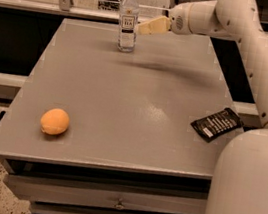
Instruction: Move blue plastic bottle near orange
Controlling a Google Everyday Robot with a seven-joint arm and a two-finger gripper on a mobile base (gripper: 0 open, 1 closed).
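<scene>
The blue plastic bottle (128,18) is clear with a white cap and a white label, and stands upright at the far edge of the grey table (125,97). The orange (54,121) lies near the table's front left corner, far from the bottle. My gripper (145,27), with cream-coloured fingers, hangs above the far part of the table just right of the bottle, at label height. It holds nothing. My white arm reaches in from the right.
A flat black packet (217,124) lies at the table's right edge. Drawers (118,205) sit under the front edge. A rail and glass panel run behind the table.
</scene>
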